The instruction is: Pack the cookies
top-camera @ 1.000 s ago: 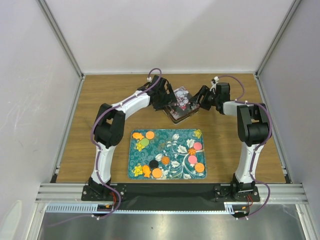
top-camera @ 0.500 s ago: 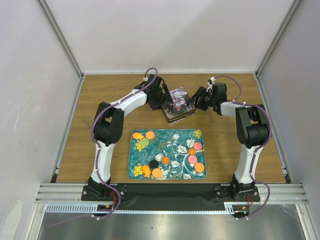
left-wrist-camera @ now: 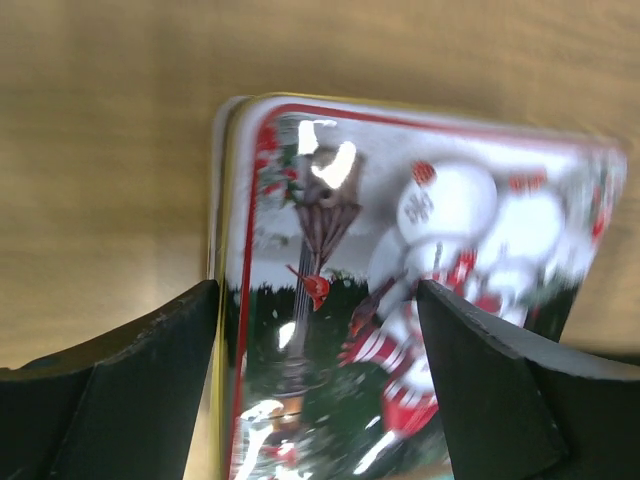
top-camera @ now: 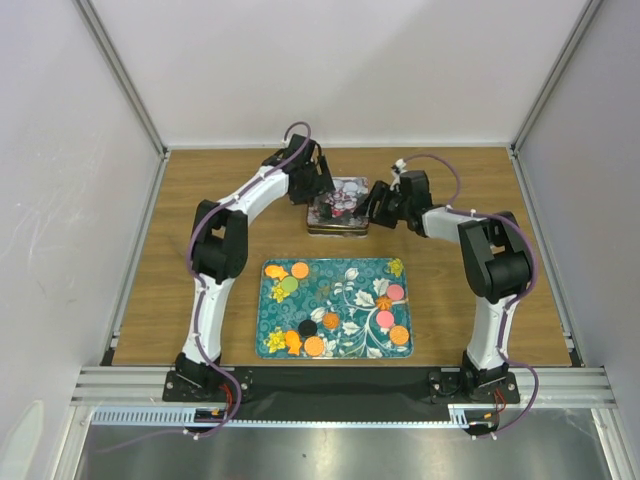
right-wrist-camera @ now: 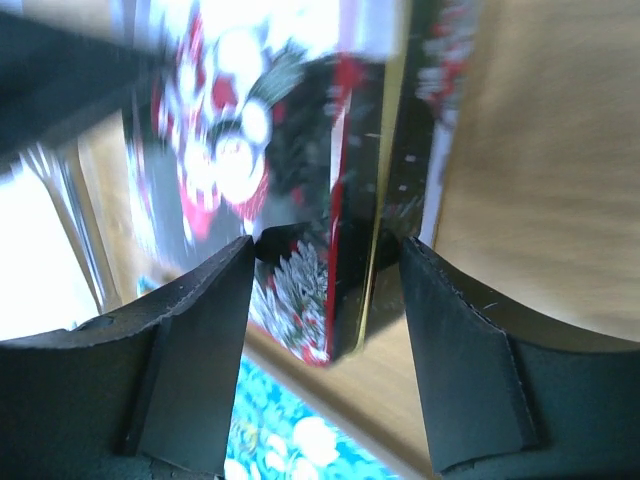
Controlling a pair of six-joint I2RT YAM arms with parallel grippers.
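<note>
I've got both arms reaching to the far middle of the wooden counter (top-camera: 160, 280), meeting at the rectangular metal tin printed with snowmen (top-camera: 338, 203). The left gripper (left-wrist-camera: 318, 290) stands wide open over the tin's lid, one finger by the left edge and the other above the picture. The right gripper (right-wrist-camera: 325, 245) straddles the tin's right side, lid rim and base between its fingers, but I cannot tell whether they are pressing on it.

The small round cookies (top-camera: 314, 346) – orange, green, black and pink – all lie on the teal flowered tray (top-camera: 335, 261) at the near side, well apart from the tin.

My guess is that the lid comes off next. I'd steady the base with the right, catch only the lid rim with the left, and lift straight up – the glossy metal looks slippery.

White panels and an aluminium frame enclose the cell.
</note>
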